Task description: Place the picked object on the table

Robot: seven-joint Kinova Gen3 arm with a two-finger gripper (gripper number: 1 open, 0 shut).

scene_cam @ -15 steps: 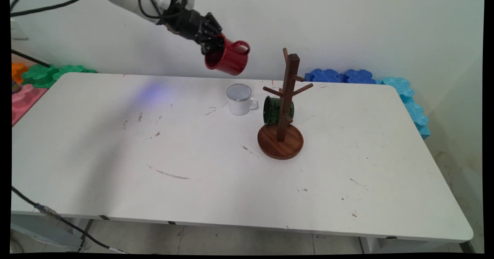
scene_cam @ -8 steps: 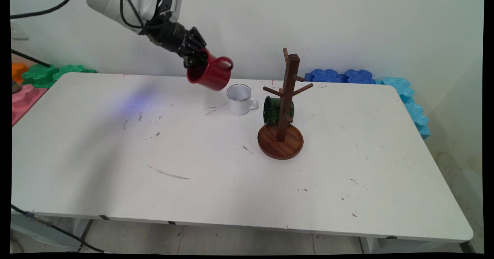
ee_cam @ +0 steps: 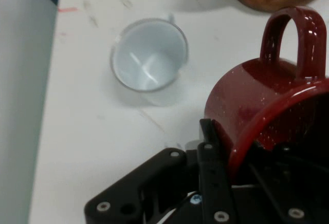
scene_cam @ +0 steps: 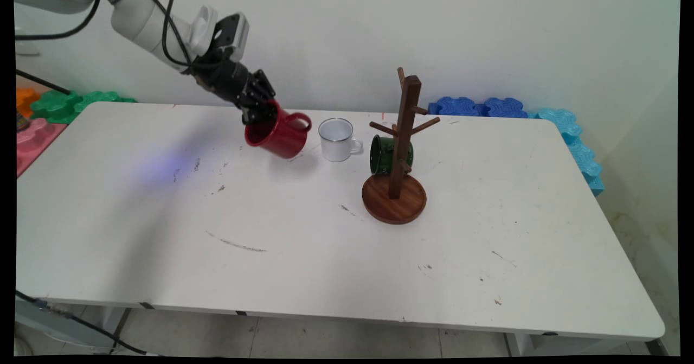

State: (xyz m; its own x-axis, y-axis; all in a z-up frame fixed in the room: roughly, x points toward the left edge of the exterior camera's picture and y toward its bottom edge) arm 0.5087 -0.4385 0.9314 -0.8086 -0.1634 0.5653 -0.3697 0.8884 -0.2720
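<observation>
Gripper: I see my gripper [scene_cam: 259, 115] clamped on the rim of the red mug [scene_cam: 277, 134], one finger [ee_cam: 212, 172] outside the wall and the other inside the mouth
Red mug: it hangs tilted from the claw's tip, mouth turned toward the hand and up-left, handle on the side away from the arm; in the main view its lower edge looks close to the table [scene_cam: 303, 255], but I cannot tell whether it touches
Position: over the far middle of the table, left of the white mug [scene_cam: 337, 139]
White mug: upright on the table, just beside the red mug and apart from it, handle pointing toward the rack
Mug rack: a wooden mug tree [scene_cam: 400, 152] on a round base stands right of the white mug, with a green mug [scene_cam: 386, 154] hanging on a low peg
Hand view: the white mug [ee_cam: 149, 55] lies upper left of the red mug [ee_cam: 267, 106], and the rack's base shows at the top edge
Surroundings: blue foam pieces [scene_cam: 477, 107] along the wall on the right, green foam pieces [scene_cam: 70, 103] on the left
</observation>
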